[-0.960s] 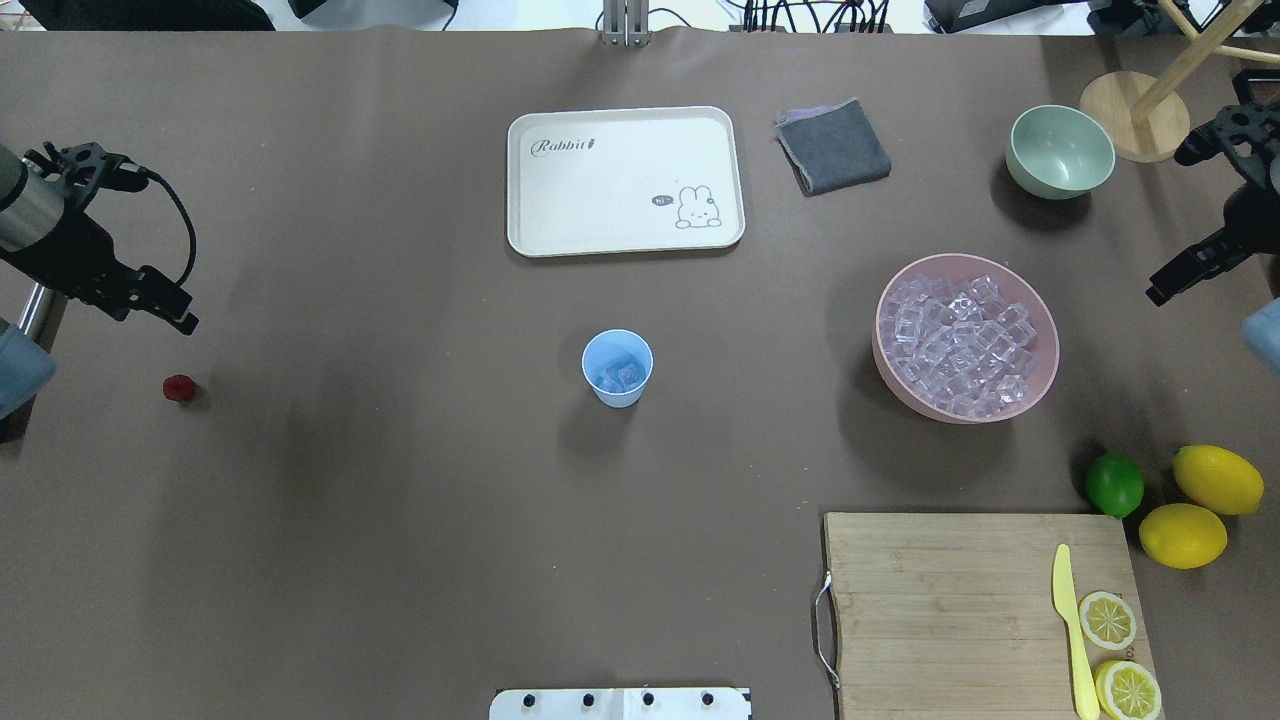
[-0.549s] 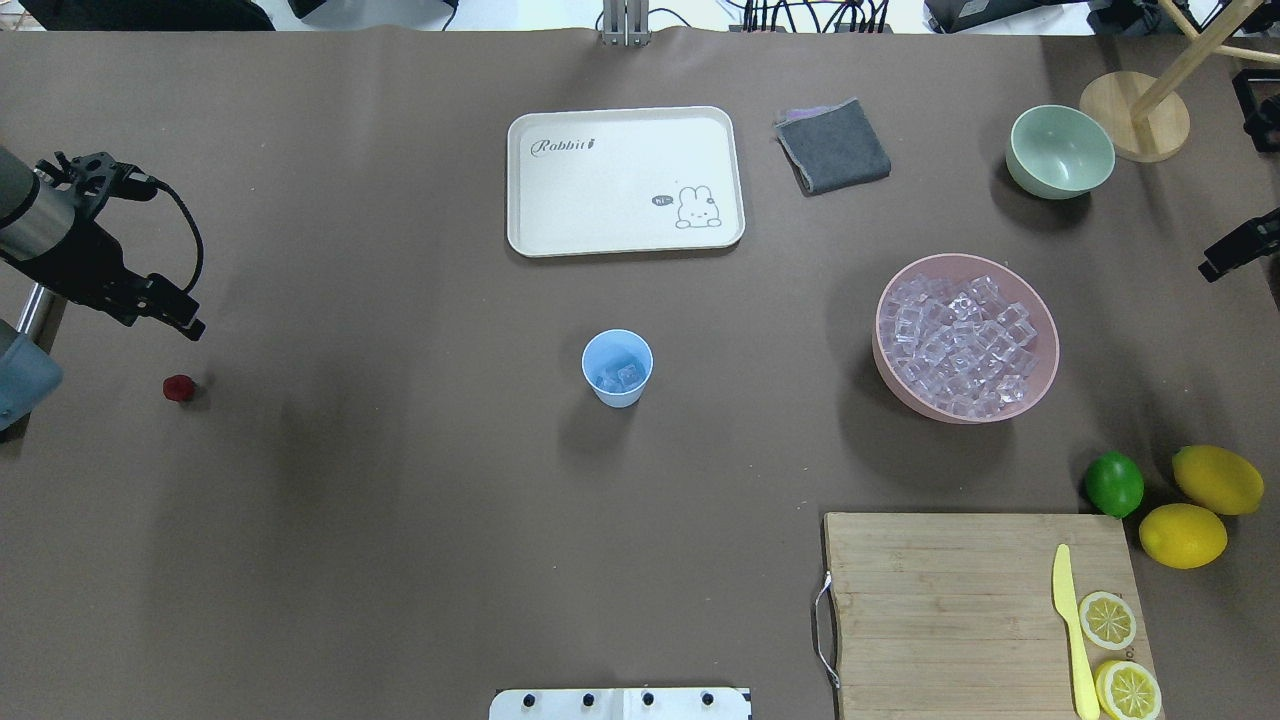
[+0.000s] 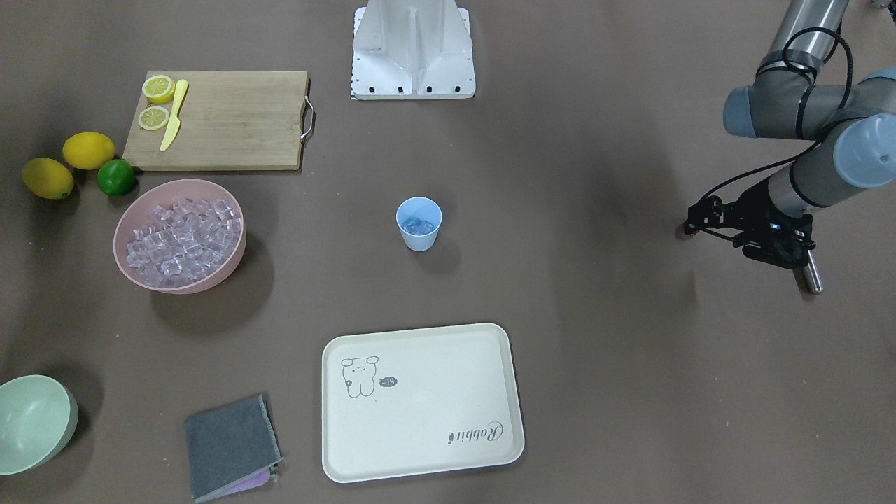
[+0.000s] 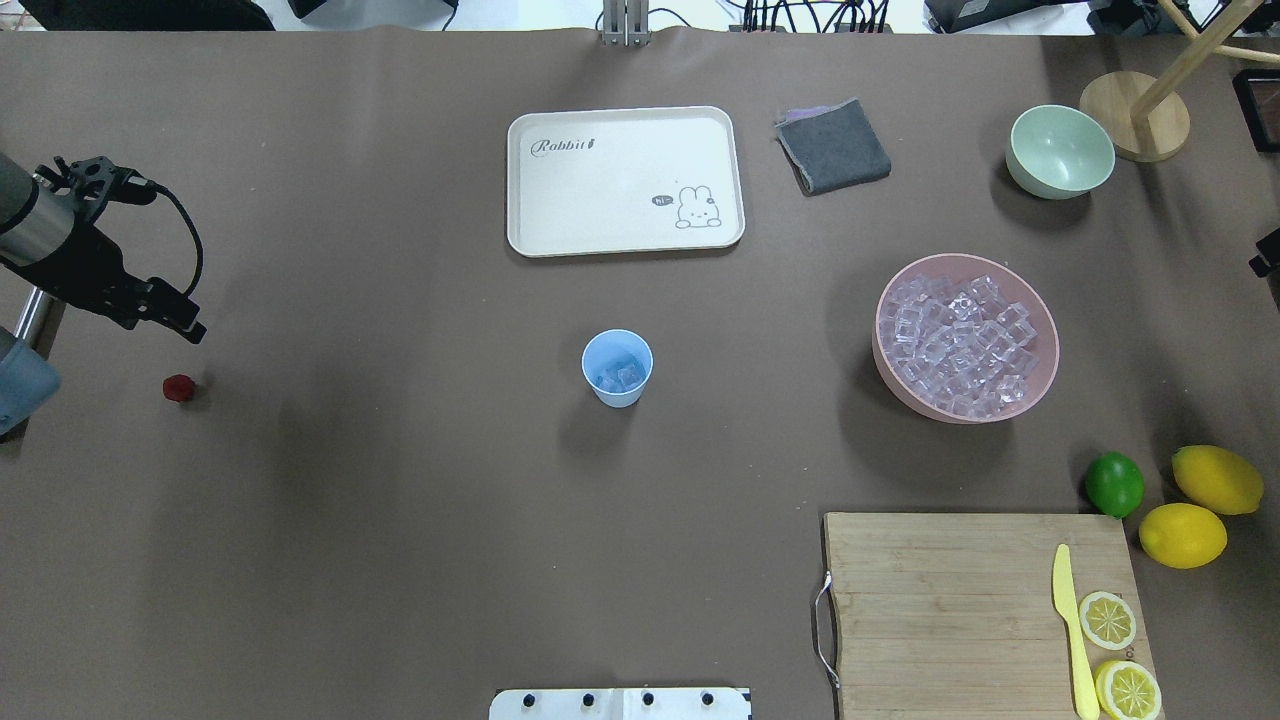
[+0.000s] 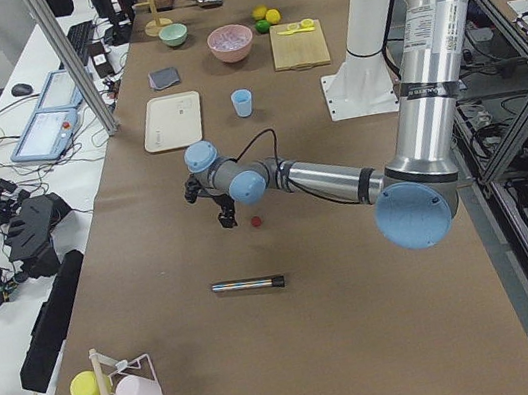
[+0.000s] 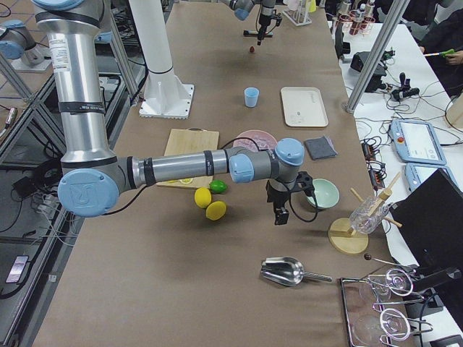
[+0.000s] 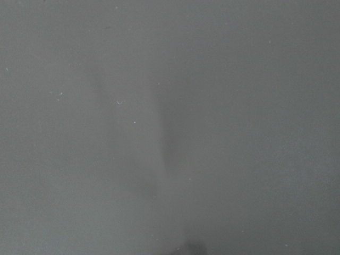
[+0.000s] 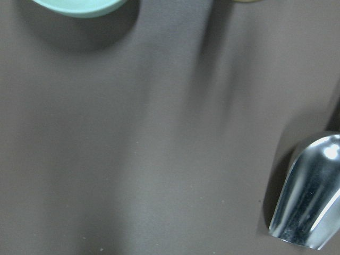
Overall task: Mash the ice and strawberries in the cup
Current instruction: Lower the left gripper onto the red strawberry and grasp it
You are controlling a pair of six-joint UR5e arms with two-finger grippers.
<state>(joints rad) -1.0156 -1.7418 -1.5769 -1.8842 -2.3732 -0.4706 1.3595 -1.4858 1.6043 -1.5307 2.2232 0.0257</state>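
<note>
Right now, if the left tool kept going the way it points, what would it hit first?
Probably the bare brown table: the left tool points down, and its wrist camera sees only tabletop. The strawberry seems to lie beside that line.

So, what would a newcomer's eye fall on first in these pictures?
Likely the pink bowl, heaped with ice, on the robot's right half of the table. Then the light-blue cup at the centre, a few cubes inside, and the tiny red strawberry lying alone near the left gripper.
</note>
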